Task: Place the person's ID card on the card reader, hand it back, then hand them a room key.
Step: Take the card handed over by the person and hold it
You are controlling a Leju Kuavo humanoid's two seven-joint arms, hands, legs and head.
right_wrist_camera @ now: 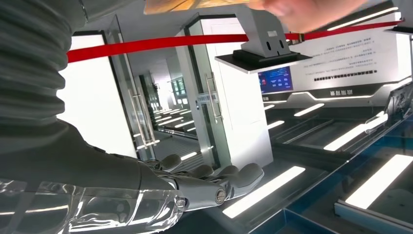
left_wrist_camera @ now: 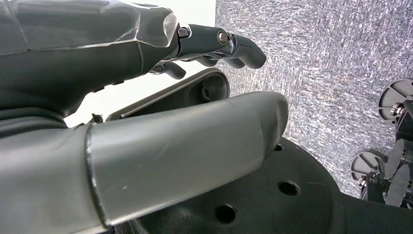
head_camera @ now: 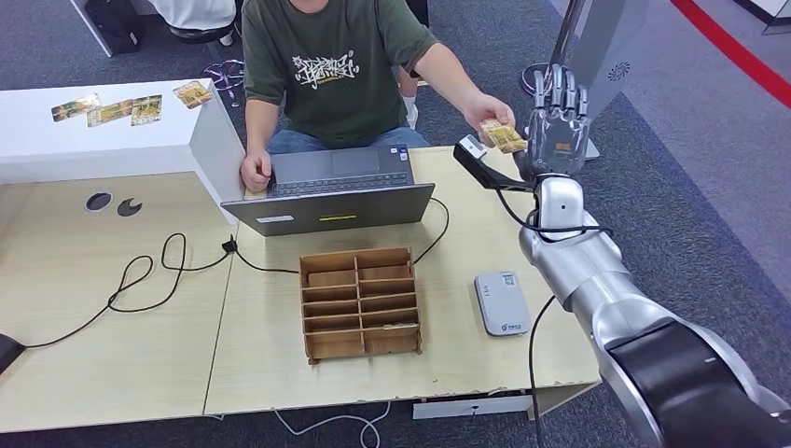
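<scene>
Loose cards (head_camera: pixel 112 109) on white raised shelf (head_camera: pixel 93 140) at far left, flat, long axes roughly along shelf's length; print too small to read. Black cable (head_camera: pixel 149 275) looping over left half of surface (head_camera: pixel 112 373), running to laptop (head_camera: pixel 331 191) at far edge; person's hand (head_camera: pixel 255 173) resting on laptop's left corner. Wooden compartment tray (head_camera: pixel 360 303) mid-surface, card edges in some slots, which slots hard to tell. Grey card reader (head_camera: pixel 502 302) flat near right edge of surface, long axis running near-to-far, nothing on it.

ID card (head_camera: pixel 503 136) off the surface, in the air beyond far right corner, pinched in person's other hand (head_camera: pixel 490 110); long axis about level, free end toward right hand (head_camera: pixel 557 117); partly covered by person's fingers, face unreadable. Right hand raised upright just beside card, fingers straight and apart, gripping nothing; contact with card cannot be told. In right wrist view card (right_wrist_camera: pixel 195 5) cut off by frame edge, person's hand (right_wrist_camera: pixel 311 12) blurred, robot fingers (right_wrist_camera: pixel 214 183) extended clear of it.

Left hand (left_wrist_camera: pixel 146 97) in left wrist view over grey carpet (left_wrist_camera: pixel 331 63), fingers (left_wrist_camera: pixel 229 46) stretched out, thumb apart, nothing held; dark body parts behind it.
</scene>
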